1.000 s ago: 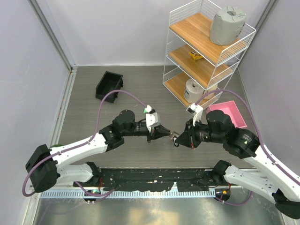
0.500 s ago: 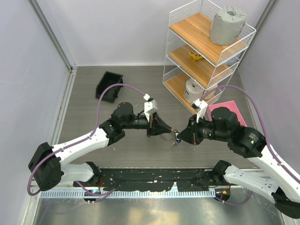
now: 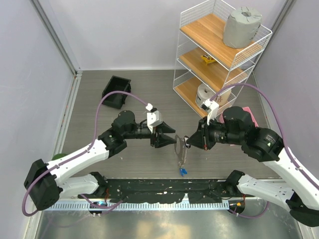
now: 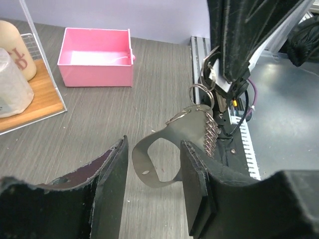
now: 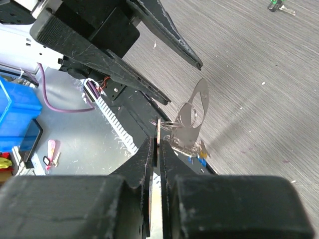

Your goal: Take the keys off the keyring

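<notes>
Newly spread apart, the left pincer (image 3: 174,140) flanks a metal tag (image 4: 164,144), while the right pincer (image 5: 156,144) clamps the keyring (image 5: 158,130), keys (image 3: 182,172) dangling below.

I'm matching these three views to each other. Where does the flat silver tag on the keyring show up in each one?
Top external: flat silver tag at centre, between the two arms' tips.
Left wrist: tag lower centre, between the black fingers.
Right wrist: tag at centre, on the keyring just beyond the fingertips.
Shared landmark: the left gripper, open beside the tag in all three.
</notes>
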Motion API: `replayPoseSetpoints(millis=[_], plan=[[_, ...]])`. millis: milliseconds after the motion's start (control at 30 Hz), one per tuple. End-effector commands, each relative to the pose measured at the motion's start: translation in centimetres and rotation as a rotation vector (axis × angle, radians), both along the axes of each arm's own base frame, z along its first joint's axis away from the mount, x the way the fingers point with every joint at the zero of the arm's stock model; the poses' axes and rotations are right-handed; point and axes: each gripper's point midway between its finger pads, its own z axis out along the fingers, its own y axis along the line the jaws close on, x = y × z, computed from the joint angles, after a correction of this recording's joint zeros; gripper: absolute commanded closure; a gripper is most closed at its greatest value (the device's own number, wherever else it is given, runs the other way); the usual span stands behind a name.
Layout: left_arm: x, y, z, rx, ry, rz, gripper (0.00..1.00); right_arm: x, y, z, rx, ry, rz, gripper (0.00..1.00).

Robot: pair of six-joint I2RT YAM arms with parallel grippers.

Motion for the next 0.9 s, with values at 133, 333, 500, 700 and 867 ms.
replayPoseSetpoints(millis=[133,333,500,700,867], plan=[[-0.8,0.8,3.9,-0.062,-0.313,-0.073,0.41,-0.5,0.6,2.9,0.042,-0.047,0.06,0.95],[-1.0,0.1,5.4,-0.042,-0.435,-0.166,0.37,-0.6,0.8,2.8,0.018,-0.046,0.091,0.95],[-0.8,-1.1,5.5,-0.048,-0.433,-0.225,0.36,-0.7,1.0,2.9,0.02,-0.05,0.108,0.95],[-2.2,-1.2,5.3,-0.084,-0.467,-0.319,0.29,-0.7,1.2,3.0,0.023,-0.048,0.117,0.95],[-2.8,-1.0,4.7,-0.066,-0.446,-0.348,0.32,-0.6,1.3,3.1,0.022,-0.05,0.121,0.95]])
